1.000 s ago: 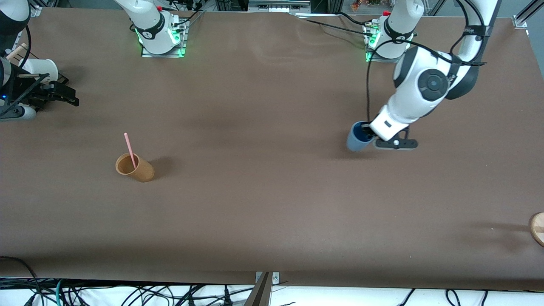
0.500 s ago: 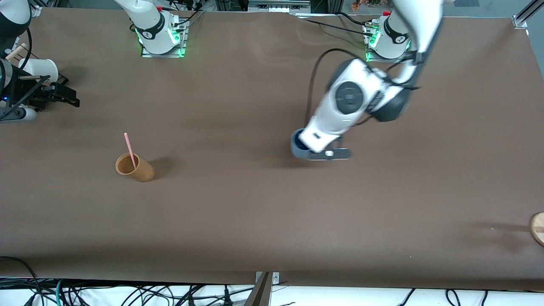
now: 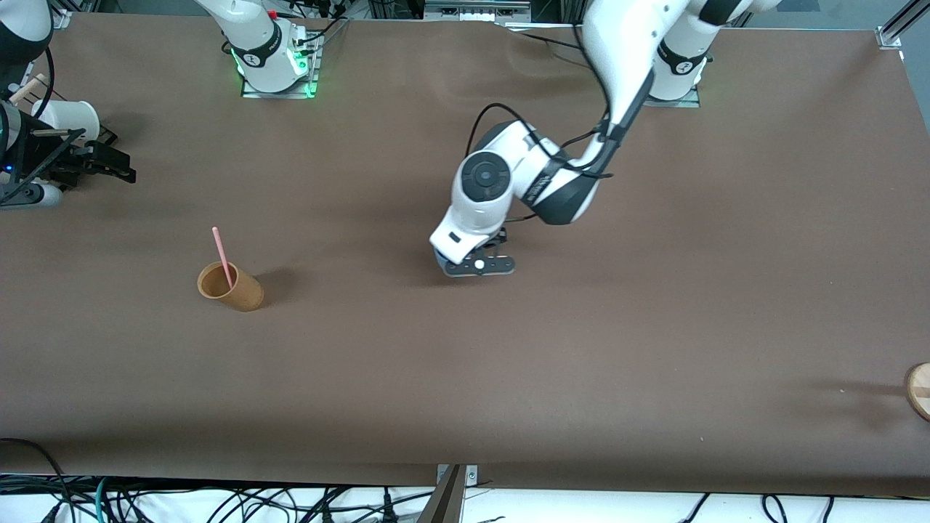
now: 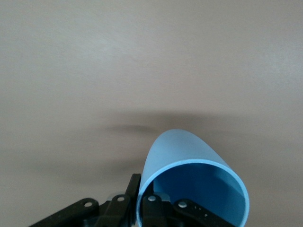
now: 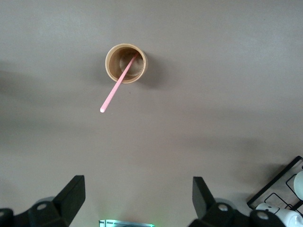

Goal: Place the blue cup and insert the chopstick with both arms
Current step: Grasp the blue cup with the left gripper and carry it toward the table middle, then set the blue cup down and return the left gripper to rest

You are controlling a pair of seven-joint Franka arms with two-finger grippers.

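My left gripper [image 4: 142, 202] is shut on the rim of the blue cup [image 4: 189, 158], one finger outside the wall and one inside. It holds the cup tilted, low over the middle of the table. In the front view the left gripper [image 3: 456, 258] and its wrist hide nearly all of the cup. The pale-pink chopstick [image 3: 221, 256] leans in a tan-brown cup [image 3: 232, 288] toward the right arm's end. Both show in the right wrist view, chopstick [image 5: 115, 91] and tan cup [image 5: 126, 63]. My right gripper [image 5: 137, 201] is open and empty, waiting at the table's edge [image 3: 109, 164].
A white cup [image 3: 69, 116] sits on a black rack by the right gripper; the rack [image 5: 279, 191] also shows in the right wrist view. A round wooden piece [image 3: 920, 391] lies at the left arm's end, nearer the front camera. The arm bases [image 3: 276, 65] stand along the table's back edge.
My left arm has carried the blue cup from the left arm's end toward the middle of the table. The right arm, tan cup and chopstick have not moved.
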